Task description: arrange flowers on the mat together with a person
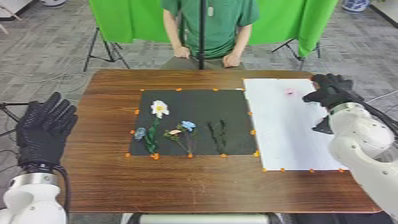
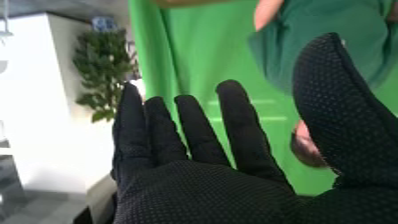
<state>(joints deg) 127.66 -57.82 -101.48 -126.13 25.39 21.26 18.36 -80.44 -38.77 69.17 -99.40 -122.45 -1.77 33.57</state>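
Observation:
My left hand (image 1: 44, 131) is open at the table's left edge in the head view, fingers pointing away and empty. Over the far right part of the white sheet's edge, my right hand (image 1: 333, 91) is held with nothing in it. In the right wrist view the right hand (image 2: 204, 192) has straight fingers and the thumb spread apart. On the black mat (image 1: 191, 96) lie a white flower (image 1: 159, 109) with a green stem, a small blue flower (image 1: 139, 133), a stem with blue and peach blooms (image 1: 187, 125), and dark leafy stems (image 1: 218, 136). A small pink flower (image 1: 290, 91) rests on the white sheet (image 1: 280, 130).
Orange markers (image 1: 252, 132) line the mat and sheet on the brown table (image 1: 178, 185). Across the table a person sits with both hands near the far edge, a dark vertical pole in front. Green cloth (image 1: 284, 25) hangs behind.

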